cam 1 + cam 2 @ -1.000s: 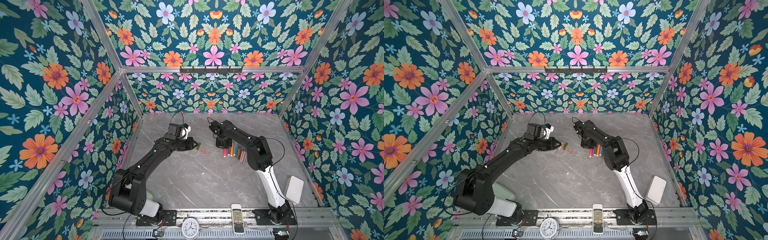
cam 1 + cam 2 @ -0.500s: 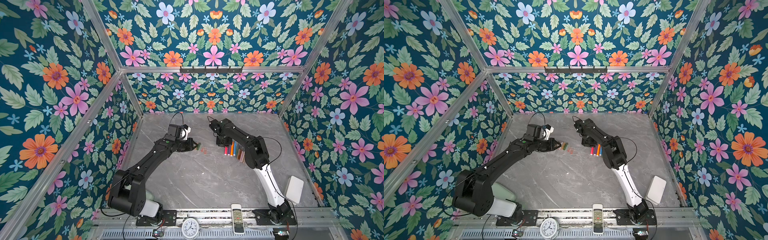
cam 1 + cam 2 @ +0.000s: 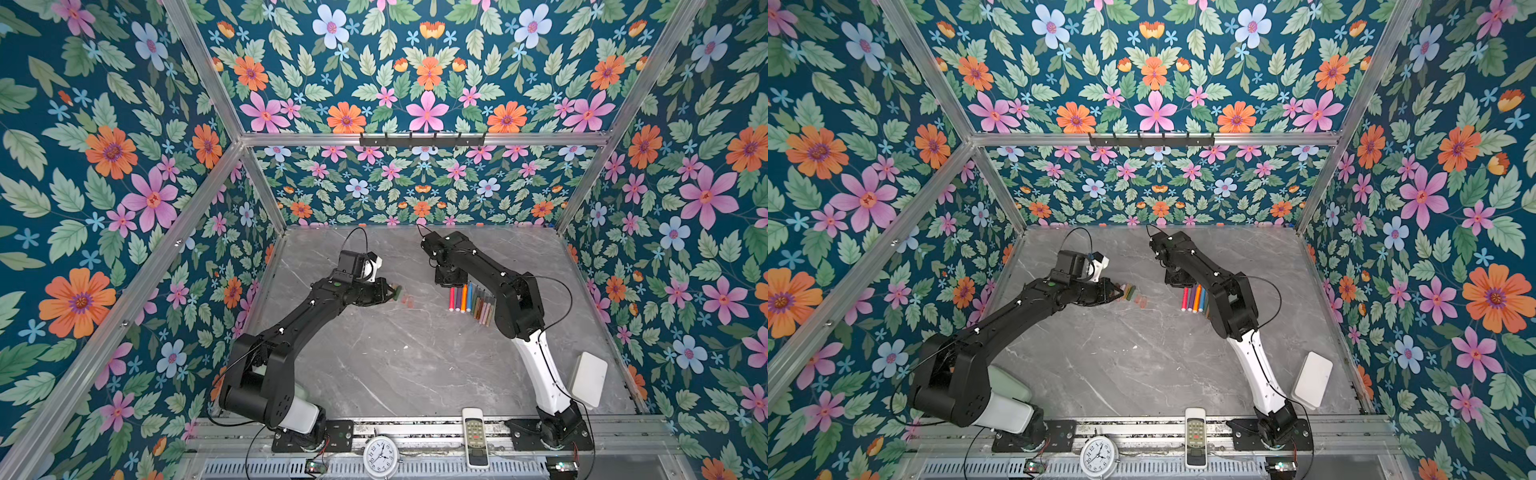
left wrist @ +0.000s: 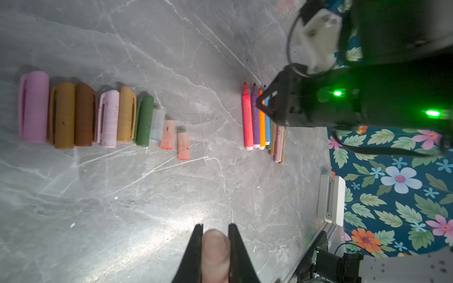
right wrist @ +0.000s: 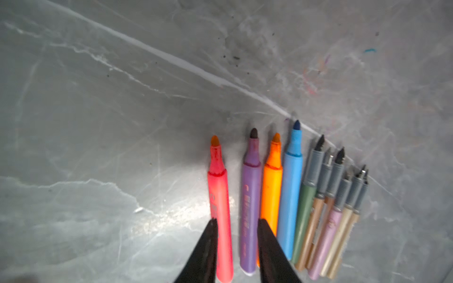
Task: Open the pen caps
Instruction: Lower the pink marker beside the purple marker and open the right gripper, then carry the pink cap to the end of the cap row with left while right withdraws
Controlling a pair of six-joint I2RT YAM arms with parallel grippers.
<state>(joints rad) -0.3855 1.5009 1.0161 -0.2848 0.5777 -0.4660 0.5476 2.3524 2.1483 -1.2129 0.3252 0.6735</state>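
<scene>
Jaws of my left gripper [image 4: 215, 227] squeeze a pale cap [image 4: 215, 250], those of my right gripper [image 5: 237, 221] stand apart over the red pen [image 5: 219, 196] toward the table's [image 3: 395, 365] back edge, so I think that cap goes next to the row of caps [image 4: 85, 115].

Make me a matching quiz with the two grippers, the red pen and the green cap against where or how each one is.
1 left gripper
2 right gripper
3 red pen
4 green cap

A open above the pens
B end of the pen row
C shut on a pale cap
D between tan cap and clear cap

Pairs: 1-C, 2-A, 3-B, 4-D
</scene>
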